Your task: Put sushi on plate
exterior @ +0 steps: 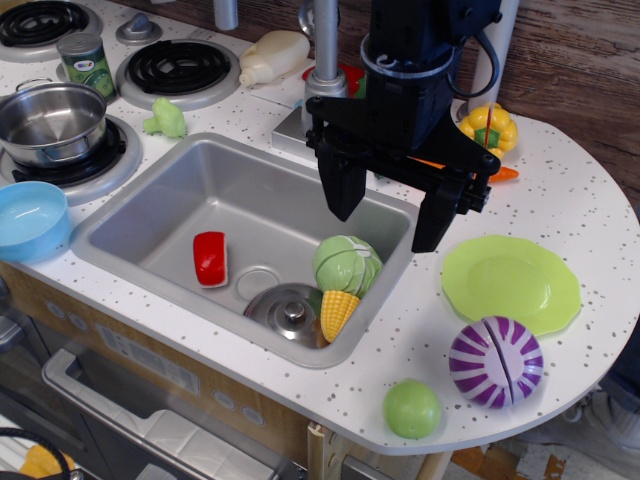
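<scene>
Speckled white tabletop (580,200) carries a recessed steel sink (150,210). My pincer (392,218) hangs over the sink's right end, jaws spread wide, released, gripping nothing. Lime-green plate (511,282) lies on the tabletop right of the sink, bare. Purple-striped ball (496,362) sits just in front of it. In the sink: cabbage (346,264) touching corn (337,312); sushi (210,258) lies well left of them on the sink floor.
</scene>
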Robot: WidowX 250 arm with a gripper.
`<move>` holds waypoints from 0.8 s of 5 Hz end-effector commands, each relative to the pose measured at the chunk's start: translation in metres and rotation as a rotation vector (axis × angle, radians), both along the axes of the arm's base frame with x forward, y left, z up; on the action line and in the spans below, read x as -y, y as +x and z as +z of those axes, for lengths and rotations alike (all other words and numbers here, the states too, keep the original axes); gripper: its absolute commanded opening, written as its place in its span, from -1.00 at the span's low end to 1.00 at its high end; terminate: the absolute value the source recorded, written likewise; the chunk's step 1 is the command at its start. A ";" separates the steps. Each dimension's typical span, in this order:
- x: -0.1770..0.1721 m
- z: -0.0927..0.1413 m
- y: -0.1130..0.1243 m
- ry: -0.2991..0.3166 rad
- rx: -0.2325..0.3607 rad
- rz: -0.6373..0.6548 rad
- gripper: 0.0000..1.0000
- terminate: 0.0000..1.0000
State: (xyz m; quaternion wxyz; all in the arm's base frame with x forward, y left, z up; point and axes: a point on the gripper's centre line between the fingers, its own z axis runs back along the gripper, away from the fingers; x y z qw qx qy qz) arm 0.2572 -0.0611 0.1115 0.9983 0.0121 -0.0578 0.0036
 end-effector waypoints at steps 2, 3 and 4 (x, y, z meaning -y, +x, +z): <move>-0.035 -0.001 0.015 0.004 0.014 0.047 1.00 -1.00; -0.087 -0.011 0.044 0.082 0.061 0.238 1.00 -1.00; -0.116 -0.030 0.057 0.107 0.104 0.372 1.00 -1.00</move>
